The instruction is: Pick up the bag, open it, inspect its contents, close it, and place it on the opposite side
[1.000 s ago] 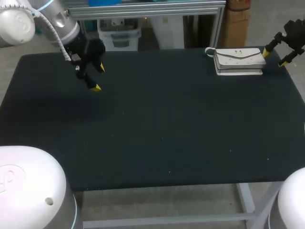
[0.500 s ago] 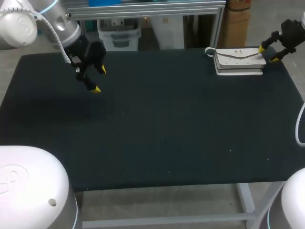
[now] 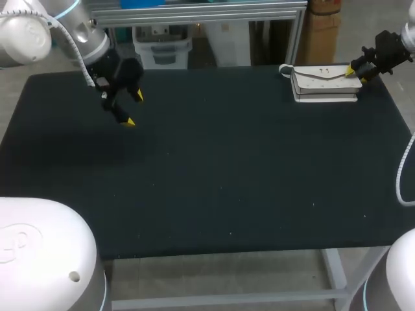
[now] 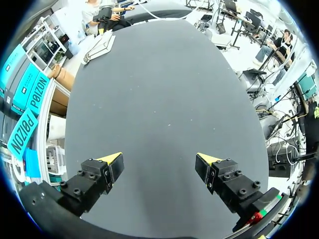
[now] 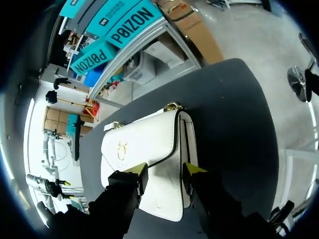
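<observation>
the right gripper (image 3: 355,72) has been brought in from beyond the table's right edge and is now set over the right end of the bag (image 3: 324,83). its fingers are held apart, and in the right wrist view the right gripper (image 5: 164,173) is seen with the left yellow tip above the white front of the bag (image 5: 144,144) and the right one at the bag's side, whose dark edge runs between them; whether the tips touch the bag cannot be told. the bag is laid flat, flap shut, at the far right corner of the table (image 3: 227,168). the left gripper (image 3: 134,108) has been left almost unmoved above the far left of the table, with nothing held. in the left wrist view the left gripper (image 4: 159,159) is shown wide open, with the bag (image 4: 99,47) well apart at the far end.
</observation>
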Robot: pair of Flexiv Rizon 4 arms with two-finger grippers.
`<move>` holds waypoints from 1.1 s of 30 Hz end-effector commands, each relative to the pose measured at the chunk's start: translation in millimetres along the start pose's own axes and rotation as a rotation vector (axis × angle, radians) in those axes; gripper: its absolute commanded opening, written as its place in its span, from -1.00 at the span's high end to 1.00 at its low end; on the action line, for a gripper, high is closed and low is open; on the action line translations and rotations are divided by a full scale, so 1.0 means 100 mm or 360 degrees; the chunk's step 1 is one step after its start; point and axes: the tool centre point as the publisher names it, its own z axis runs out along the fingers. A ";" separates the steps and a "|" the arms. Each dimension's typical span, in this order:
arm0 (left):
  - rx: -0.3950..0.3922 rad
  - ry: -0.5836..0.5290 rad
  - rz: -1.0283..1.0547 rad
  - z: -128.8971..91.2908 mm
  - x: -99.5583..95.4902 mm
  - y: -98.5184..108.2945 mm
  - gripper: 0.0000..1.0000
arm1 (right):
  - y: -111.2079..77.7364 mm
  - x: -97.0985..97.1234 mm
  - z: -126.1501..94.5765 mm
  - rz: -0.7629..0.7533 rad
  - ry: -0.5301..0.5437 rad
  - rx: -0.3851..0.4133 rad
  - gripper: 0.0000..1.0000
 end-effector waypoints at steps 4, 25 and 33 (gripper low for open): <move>0.0016 0.0027 0.0037 0.04 -0.03 0.02 -1.00 | 0.09 -0.05 0.07 0.0005 0.0033 0.0427 1.00; 0.0318 -0.0024 -0.0213 0.07 0.05 0.12 -1.00 | -0.27 0.19 0.13 -0.0062 0.0133 0.0478 1.00; 0.0383 -0.0009 -0.0238 0.12 0.06 0.11 -1.00 | -0.53 0.36 0.14 -0.0112 0.0171 0.0512 1.00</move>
